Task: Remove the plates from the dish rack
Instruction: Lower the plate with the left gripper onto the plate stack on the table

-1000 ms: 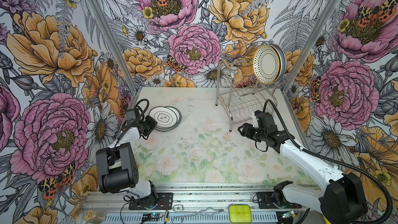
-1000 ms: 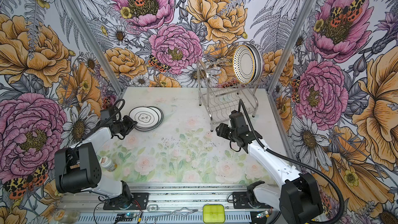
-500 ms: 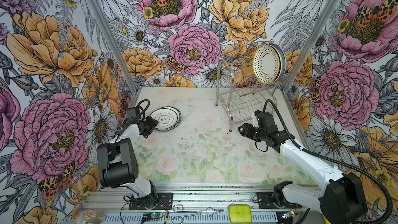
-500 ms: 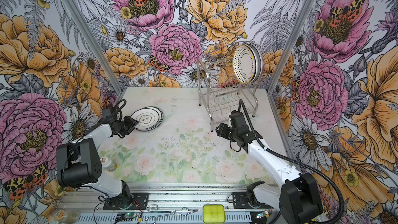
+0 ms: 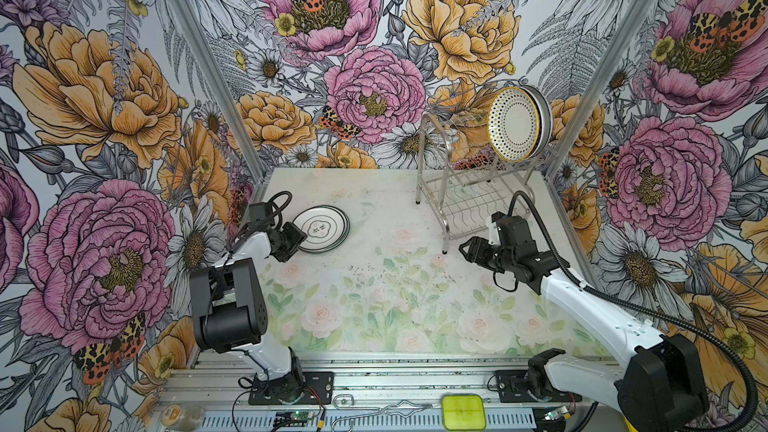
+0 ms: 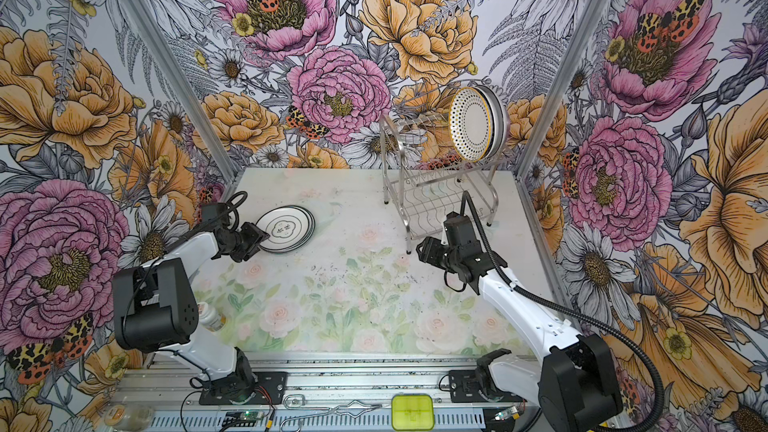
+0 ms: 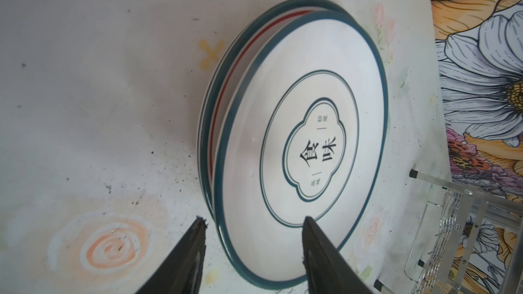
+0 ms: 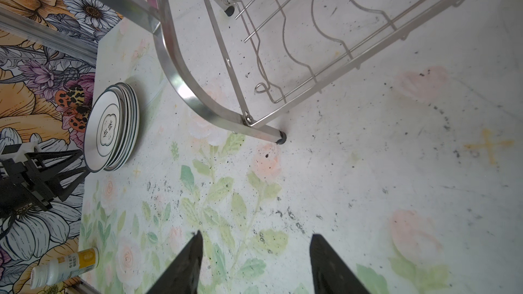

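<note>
Several plates (image 5: 322, 228) (image 6: 286, 228) lie stacked flat on the table at the left; the top one (image 7: 300, 148) is white with a dark green rim and black characters. My left gripper (image 5: 297, 236) (image 7: 254, 219) is open, its jaws standing either side of that plate's near rim without pinching it. More plates (image 5: 515, 124) (image 6: 473, 124) stand upright at the far right end of the dish rack (image 5: 469, 209) (image 6: 432, 205), the front one black-dotted with a yellow rim. My right gripper (image 5: 465, 249) (image 8: 256, 238) hangs open over bare table just in front of the rack's near leg, holding nothing.
A small bottle with a yellow label (image 8: 65, 267) (image 6: 210, 315) stands near the left arm's base. A lime-green box (image 5: 463, 411) sits on the front rail. Flowered walls close in on three sides. The rack's hoop (image 8: 181, 80) rises close to my right gripper.
My left gripper has opened and let go of the top plate, which has settled from a tilt onto the stack. The right arm has not moved.
</note>
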`<state>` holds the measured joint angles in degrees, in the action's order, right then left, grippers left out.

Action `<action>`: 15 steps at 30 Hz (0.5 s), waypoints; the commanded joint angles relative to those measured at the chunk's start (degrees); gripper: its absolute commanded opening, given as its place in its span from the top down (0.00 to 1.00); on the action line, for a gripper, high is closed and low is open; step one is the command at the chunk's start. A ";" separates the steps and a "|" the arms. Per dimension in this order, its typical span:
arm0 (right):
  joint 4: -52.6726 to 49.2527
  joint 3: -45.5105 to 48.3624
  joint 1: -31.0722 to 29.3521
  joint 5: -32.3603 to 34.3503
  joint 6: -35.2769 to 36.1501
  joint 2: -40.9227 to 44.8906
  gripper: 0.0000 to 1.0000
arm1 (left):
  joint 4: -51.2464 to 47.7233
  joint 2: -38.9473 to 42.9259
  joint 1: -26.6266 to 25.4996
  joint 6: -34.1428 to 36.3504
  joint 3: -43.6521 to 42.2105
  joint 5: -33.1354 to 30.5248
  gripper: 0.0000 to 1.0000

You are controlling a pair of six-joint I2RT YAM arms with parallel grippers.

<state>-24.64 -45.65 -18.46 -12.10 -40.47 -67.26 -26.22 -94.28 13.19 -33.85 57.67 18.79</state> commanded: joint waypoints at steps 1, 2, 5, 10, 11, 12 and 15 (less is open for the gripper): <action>-0.23 -1.83 0.64 -0.55 1.18 0.24 0.38 | -0.90 -1.81 -1.04 1.46 2.46 -1.58 0.44; -0.28 -1.81 0.70 -0.66 1.18 0.33 0.38 | -1.03 -2.17 -1.17 1.47 2.79 -1.75 0.44; -0.31 -1.60 1.11 -0.90 1.35 0.74 0.38 | -1.19 -2.73 -1.50 1.50 3.47 -2.26 0.43; -0.67 -1.48 1.67 -1.09 1.78 0.91 0.37 | -4.95 -4.14 -3.04 2.87 6.35 -5.57 0.42; -0.67 -1.46 1.75 -1.09 1.71 0.95 0.37 | -5.92 -4.37 -3.59 3.37 6.94 -6.79 0.41; -0.67 -1.31 1.84 -1.17 1.79 0.97 0.37 | -6.84 -4.75 -4.07 3.82 7.64 -7.92 0.41; -0.67 -0.94 2.02 -1.09 1.80 1.37 0.37 | -9.00 -6.19 -4.70 4.95 9.11 -8.46 0.39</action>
<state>-25.04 -45.69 -16.88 -12.75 -39.48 -67.18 -32.18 -99.18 9.21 -31.27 64.97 13.32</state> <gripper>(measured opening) 0.627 0.606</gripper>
